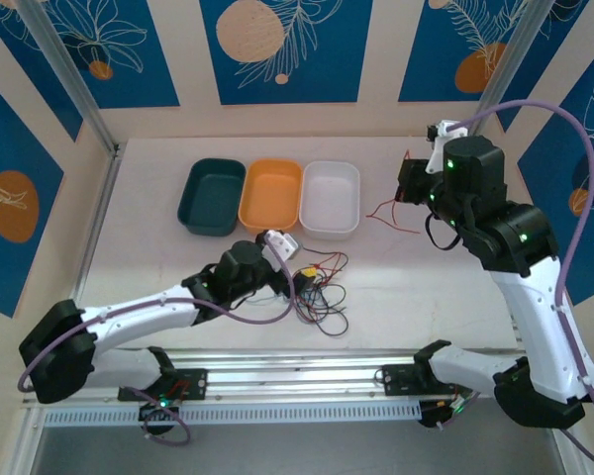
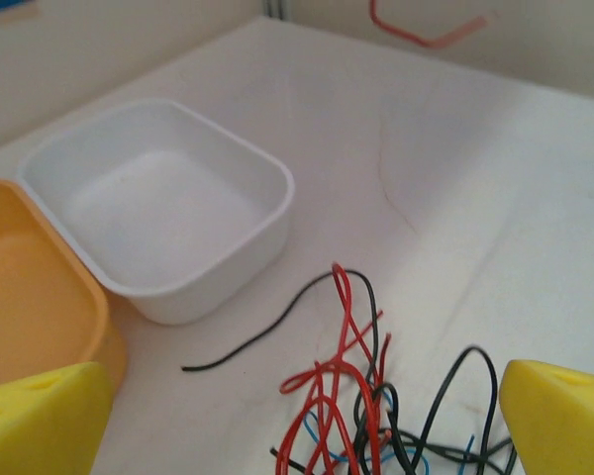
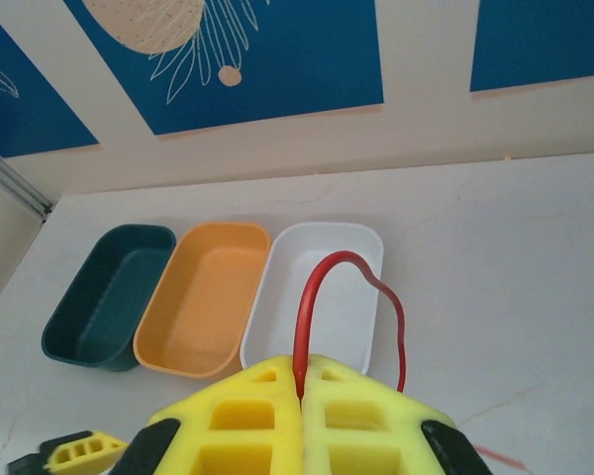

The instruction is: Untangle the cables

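L gripper (image 2: 302, 401) stands wide open, nothing between its yellow fingers (image 2: 40, 421). It hangs low over the tangle of cables (image 2: 361, 426), which lies on the tabletop (image 2: 475, 198) close to the near edge, approx. at the middle. The tangle is red, black and blue strands that cross each other many times. One black end (image 2: 267, 332) runs out alone toward the white bin (image 2: 168, 208) and stops near it, not touching. The orange bin (image 2: 25, 297) is just beside the white one, and the dark green bin (image 1: 213, 196) comes after it; all 3 make a row toward the far edge.

R gripper (image 3: 303, 381) is closed and pinches a single red cable (image 3: 301, 327), held above the tabletop to the right of the white bin. The loose part hangs clear of the tabletop, well apart from the tangle.

Handling, as I judge it:
- The cables are very light and soft, w/ a little spring, so they keep their loops.
- A pull on one strand will probably drag the whole bundle, bc nothing weighs it down.
- The insulation looks thin and smooth and can slip from the pads, so a full close is needed.
- Best place to take hold is a free end or an outer loop, e.g. the black end. In the dense middle the fingers would catch several strands together.
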`<state>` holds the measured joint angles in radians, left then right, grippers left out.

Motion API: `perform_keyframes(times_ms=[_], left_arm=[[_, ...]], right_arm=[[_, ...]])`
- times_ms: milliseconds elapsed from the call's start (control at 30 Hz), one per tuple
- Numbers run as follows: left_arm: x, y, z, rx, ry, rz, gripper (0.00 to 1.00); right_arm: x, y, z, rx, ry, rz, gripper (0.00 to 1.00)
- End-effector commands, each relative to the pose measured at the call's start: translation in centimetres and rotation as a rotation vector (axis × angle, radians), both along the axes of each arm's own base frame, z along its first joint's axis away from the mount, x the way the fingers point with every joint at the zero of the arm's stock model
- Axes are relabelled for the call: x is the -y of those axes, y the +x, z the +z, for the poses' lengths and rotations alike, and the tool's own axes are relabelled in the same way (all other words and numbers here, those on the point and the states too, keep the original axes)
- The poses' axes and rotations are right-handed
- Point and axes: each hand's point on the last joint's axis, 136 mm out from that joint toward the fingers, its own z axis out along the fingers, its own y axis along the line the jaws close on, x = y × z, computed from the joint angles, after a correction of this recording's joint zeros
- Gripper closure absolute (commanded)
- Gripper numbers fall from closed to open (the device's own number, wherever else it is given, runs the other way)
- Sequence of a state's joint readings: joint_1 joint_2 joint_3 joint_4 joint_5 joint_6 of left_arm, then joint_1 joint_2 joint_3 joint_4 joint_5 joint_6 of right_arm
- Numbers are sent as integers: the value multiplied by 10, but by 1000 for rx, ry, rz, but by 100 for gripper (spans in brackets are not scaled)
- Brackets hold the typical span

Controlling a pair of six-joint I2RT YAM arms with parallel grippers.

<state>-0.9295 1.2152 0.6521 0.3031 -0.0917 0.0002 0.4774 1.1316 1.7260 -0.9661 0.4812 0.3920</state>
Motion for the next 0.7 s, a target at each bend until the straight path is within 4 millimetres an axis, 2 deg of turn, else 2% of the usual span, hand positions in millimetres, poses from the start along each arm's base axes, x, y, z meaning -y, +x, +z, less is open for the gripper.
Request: perform_keyframes(times_ms=[0, 167, 300, 500, 667], left_arm=[[-14, 13, 33, 14, -115, 119, 0], [-47, 31, 47, -11, -178, 343, 0], [-68, 34, 54, -14, -202, 438, 0], [-99, 37, 49, -4, -190, 568, 0], [-108, 32, 42, -12, -193, 584, 0]], right_arm=[[-11, 17, 19, 64, -16, 41, 100], [-16, 51, 17, 53, -72, 14, 100], [-23, 81, 12, 38, -94, 6, 100], [-46, 122, 5, 29, -96, 70, 100], [-55, 151, -3, 5, -89, 73, 100]])
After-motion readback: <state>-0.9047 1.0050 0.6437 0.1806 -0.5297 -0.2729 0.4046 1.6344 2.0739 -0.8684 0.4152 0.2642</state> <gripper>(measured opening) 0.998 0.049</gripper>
